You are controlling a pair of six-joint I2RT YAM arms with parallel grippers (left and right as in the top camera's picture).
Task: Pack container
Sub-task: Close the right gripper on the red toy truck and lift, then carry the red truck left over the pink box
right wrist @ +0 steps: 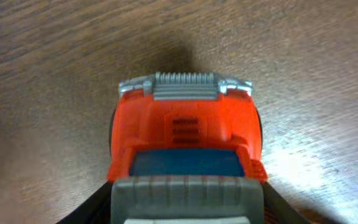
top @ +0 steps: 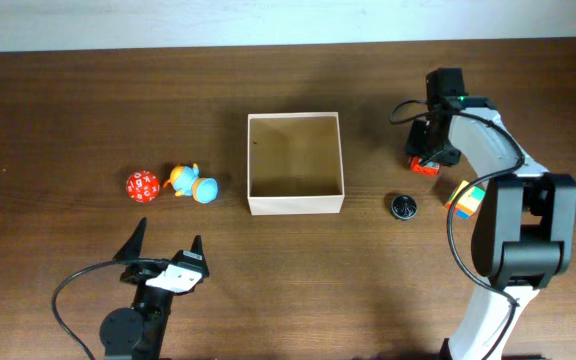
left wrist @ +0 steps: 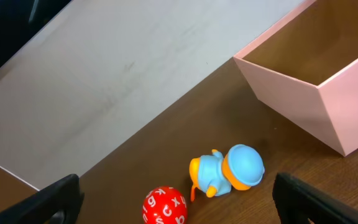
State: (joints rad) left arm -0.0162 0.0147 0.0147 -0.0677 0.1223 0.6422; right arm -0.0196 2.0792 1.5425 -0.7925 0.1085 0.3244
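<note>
The container (top: pixel 295 206), a square open box with white walls and a tan inside, stands mid-table with nothing in it; its corner (left wrist: pixel 291 93) fills the upper right of the left wrist view. My right gripper (top: pixel 427 158) is down on the table to the box's right, shut on a red toy truck (right wrist: pixel 185 130). In the right wrist view its black fingers (right wrist: pixel 95 208) press both sides of the truck's grey rear. My left gripper (top: pixel 166 246) hangs open near the front edge. A red lettered ball (left wrist: pixel 165 206) and a blue-orange duck toy (left wrist: pixel 229 171) lie ahead of it, untouched.
The red ball (top: pixel 142 186) and the duck toy (top: pixel 193 184) lie left of the box. A small black round object (top: pixel 402 206) and a multicoloured cube (top: pixel 464 197) lie right of it, close to the right arm. A pale wall borders the table's far edge.
</note>
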